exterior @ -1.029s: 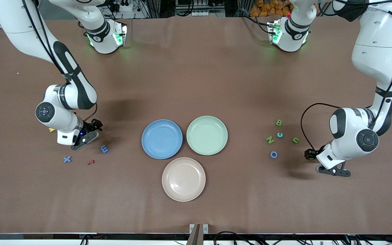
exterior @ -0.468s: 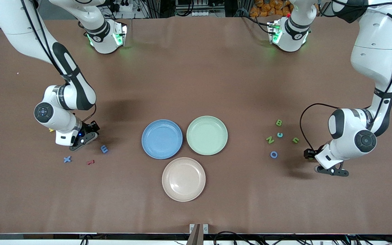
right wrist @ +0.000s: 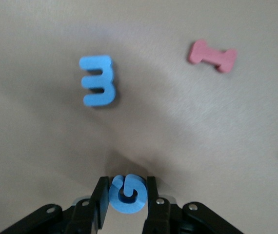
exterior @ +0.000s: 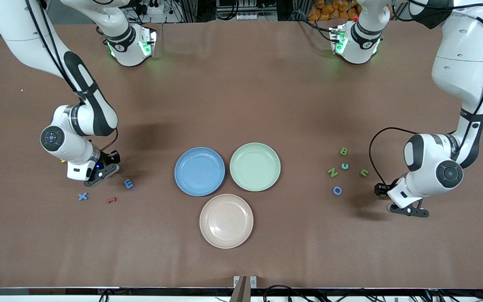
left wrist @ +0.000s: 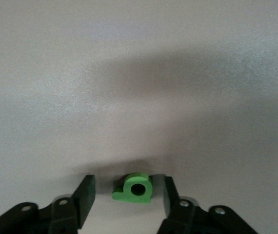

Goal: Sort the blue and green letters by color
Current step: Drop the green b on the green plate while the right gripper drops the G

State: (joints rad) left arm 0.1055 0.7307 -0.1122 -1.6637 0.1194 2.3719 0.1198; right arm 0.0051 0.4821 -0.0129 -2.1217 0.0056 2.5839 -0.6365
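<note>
My right gripper (right wrist: 127,187) is shut on a curled blue letter (right wrist: 127,195), down at the table at the right arm's end (exterior: 106,167). A blue E (exterior: 128,183) and a blue X (exterior: 83,196) lie close by, nearer the front camera. My left gripper (left wrist: 129,189) stands open around a green 9 (left wrist: 135,188) that lies flat on the table, with a gap at each finger (left wrist: 86,194). In the front view that gripper (exterior: 392,200) is low at the left arm's end. Green B (exterior: 344,151), N (exterior: 332,172) and U (exterior: 364,172) lie beside it.
A blue plate (exterior: 199,171) and a green plate (exterior: 255,166) sit side by side mid-table, with a beige plate (exterior: 226,220) nearer the front camera. A dark red letter (exterior: 111,200) lies between X and E. A teal letter (exterior: 345,166) and a blue O (exterior: 337,190) lie among the green ones.
My right gripper's jaws have closed onto the curled blue letter. The left gripper's jaws have narrowed around the green 9. Both hands have shifted only slightly.
</note>
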